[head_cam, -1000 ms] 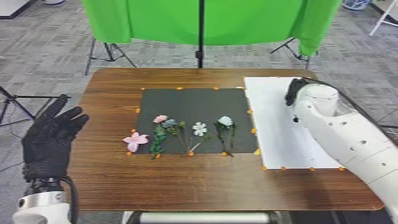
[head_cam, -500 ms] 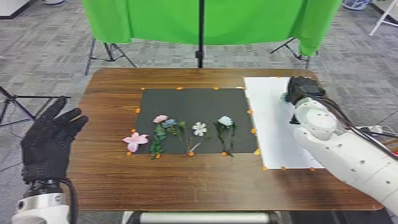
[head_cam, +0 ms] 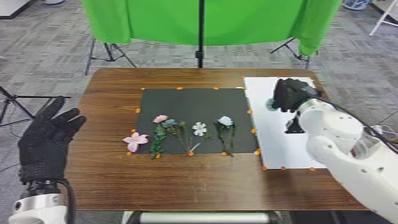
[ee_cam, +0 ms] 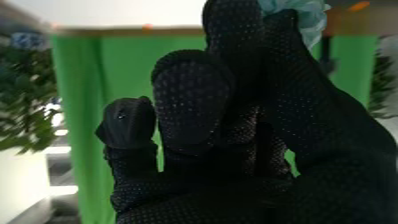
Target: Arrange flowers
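The right hand (head_cam: 290, 95) is pinching a pale blue flower (ee_cam: 312, 15) over the white sheet (head_cam: 282, 150), and it looks light, soft and easy to squash, so just under the petals seems best to hold.

Black mat (head_cam: 191, 105), white sheet (head_cam: 284, 152) on table (head_cam: 178, 185)

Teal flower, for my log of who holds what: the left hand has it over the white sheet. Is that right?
Only the hand is wrong: in the head view, the right hand holds the teal flower, and it is indeed over the white sheet.
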